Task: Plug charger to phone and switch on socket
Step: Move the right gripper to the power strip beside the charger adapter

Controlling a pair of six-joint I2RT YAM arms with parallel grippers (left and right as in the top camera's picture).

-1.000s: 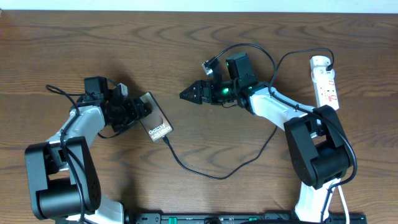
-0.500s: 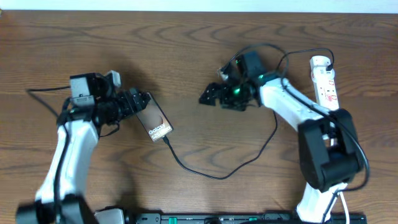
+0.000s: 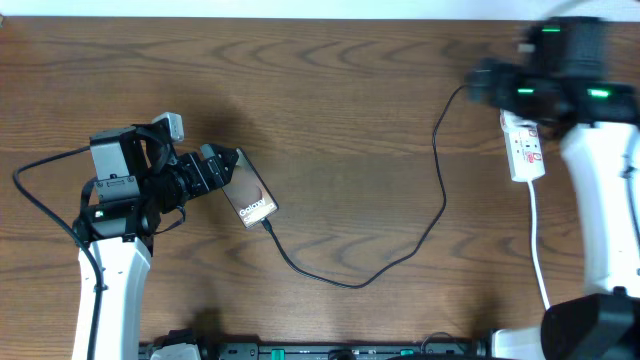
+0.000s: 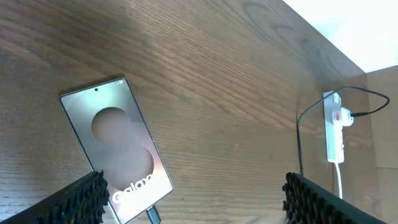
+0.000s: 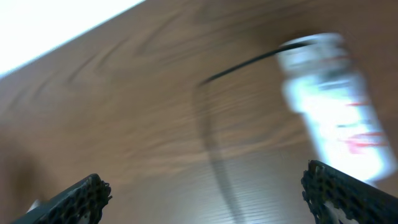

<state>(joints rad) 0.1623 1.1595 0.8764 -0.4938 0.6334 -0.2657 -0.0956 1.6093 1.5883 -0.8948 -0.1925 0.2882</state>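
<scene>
The bronze phone (image 3: 251,195) (image 4: 118,149) lies flat on the wooden table, its "Galaxy" lettering facing up. The charger (image 3: 400,255) is a thin black cable. Its connector (image 4: 151,216) sits in the phone's lower end, and the cable loops right and up to a plug in the socket (image 3: 524,148) (image 4: 334,127) (image 5: 336,106). My left gripper (image 3: 226,170) (image 4: 196,208) is open just left of the phone, with nothing between its fingers. My right gripper (image 3: 487,80) (image 5: 211,202) is open, blurred by motion, up beside the far end of the white socket.
The socket's thick white cord (image 3: 538,250) runs down the right side toward the table's front. A pale wall edge (image 4: 348,31) borders the table at the back. The charger's slack loop (image 3: 345,283) lies across the middle of the table.
My left gripper has opened and risen off the phone. My right arm has swung from the table's middle to the far right, by the socket.
</scene>
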